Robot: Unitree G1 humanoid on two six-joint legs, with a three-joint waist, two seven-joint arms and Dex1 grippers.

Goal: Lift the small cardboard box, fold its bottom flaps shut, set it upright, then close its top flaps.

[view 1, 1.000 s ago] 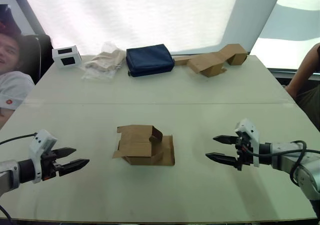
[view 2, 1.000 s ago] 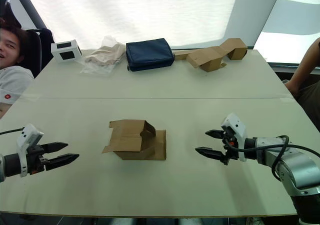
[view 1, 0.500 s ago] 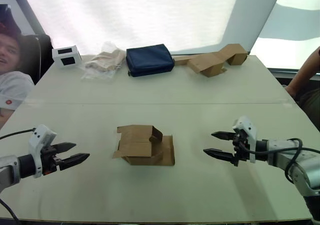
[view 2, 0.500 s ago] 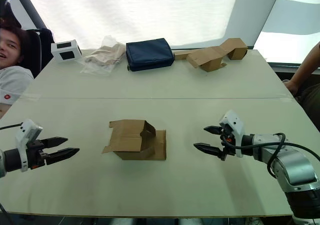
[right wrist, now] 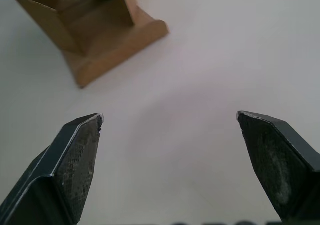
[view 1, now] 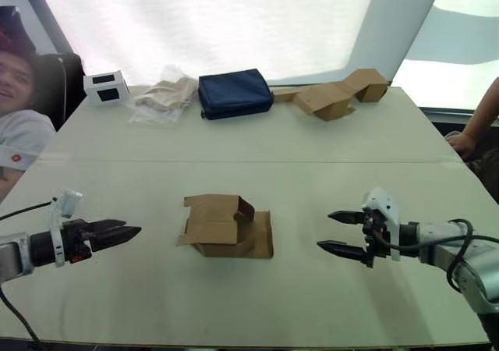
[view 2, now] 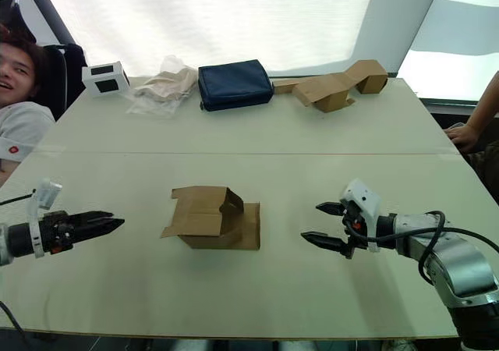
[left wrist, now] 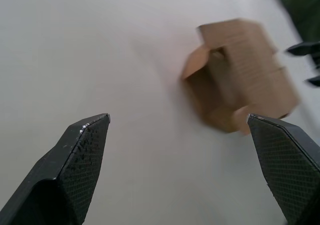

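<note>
Centre of the worktop [view 1: 312, 140]: small cardboard box [view 1: 226, 226], plain brown corrugated board, matt and unprinted, lying on its side. One flat flap spreads onto the surface on the side toward the right gripper; short flaps stand at the open end, which in the right wrist view shows a hollow interior. No contact with either gripper.

Worktop: pale off-white, smooth, rectangular, with a thin seam running across behind the box. Bare surface surrounds the box on all sides, and wide open strips lie between it and each gripper.

Left gripper [view 1: 125, 232]: two black tapered fingers with a cross-hatched inner texture, spread wide in the left wrist view, holding nothing. It hovers low near the front left edge, pointing at the box, well apart from it.

Right gripper [view 1: 340, 232]: same build, fingers parted one above the other, empty, pointing at the box from the other side, well apart.

Far edge, in a row: white box with black panels [view 1: 105, 87]; crumpled clear plastic bag with beige contents [view 1: 161, 97]; dark navy fabric pouch [view 1: 233, 93], soft and rectangular; larger folded brown cardboard pieces [view 1: 337, 95], angular.

Sides: a seated person [view 1: 15, 109] at the left edge; another person's arm [view 1: 477, 125] at the right edge.
</note>
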